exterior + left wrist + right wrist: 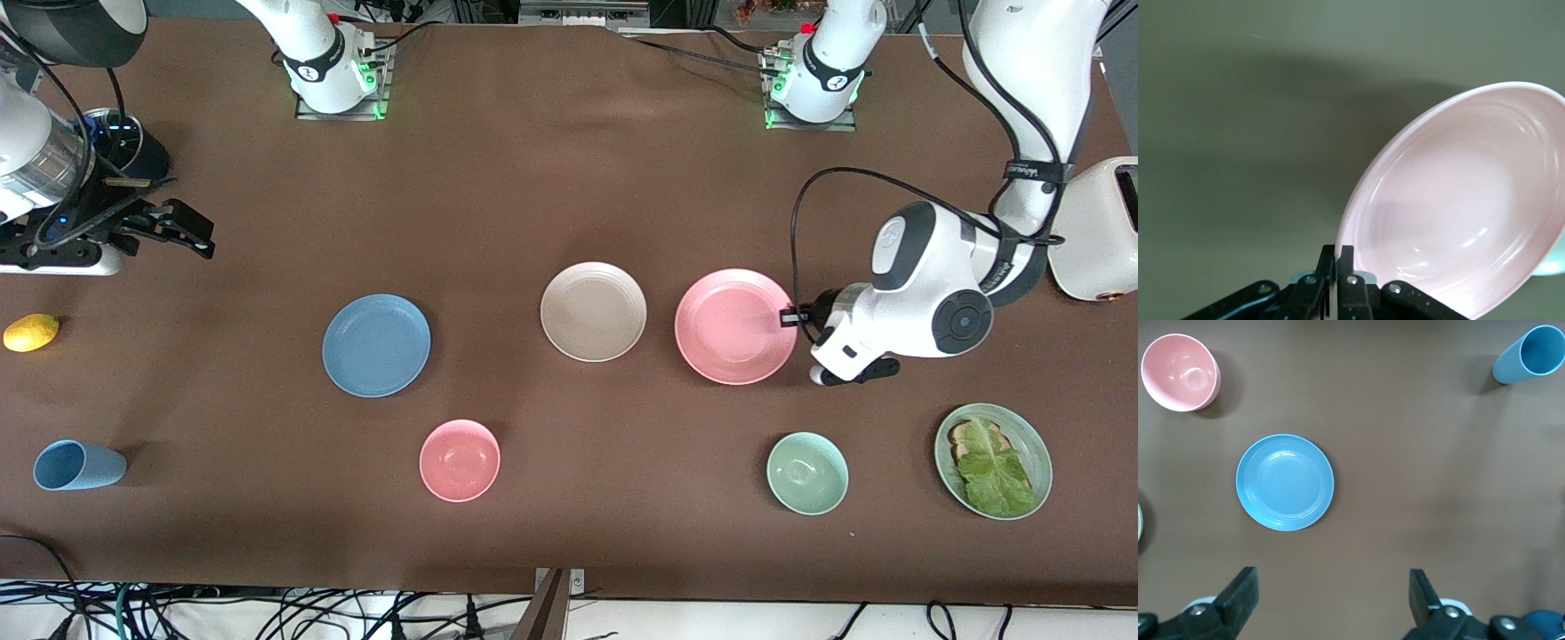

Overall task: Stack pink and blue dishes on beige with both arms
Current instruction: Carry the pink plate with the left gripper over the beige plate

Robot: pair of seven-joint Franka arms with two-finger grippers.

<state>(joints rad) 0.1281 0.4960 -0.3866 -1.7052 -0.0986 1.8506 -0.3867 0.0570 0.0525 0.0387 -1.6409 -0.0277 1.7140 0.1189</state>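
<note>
Here the bench carries a pink bowl, green bowl, blue cup, lemon and a lettuce plate, all but the lemon nearer the camera than the three plates and none lying between them. The beige plate lies flat mid-bench, the blue plate flat toward the right arm's end. The pink plate sits just beside the beige, its rim tilted up in the left wrist view. The left gripper has its fingers pinched nearly together at that rim. The right gripper hangs over its end of the bench, fingers spread wide, holding nothing.
</note>
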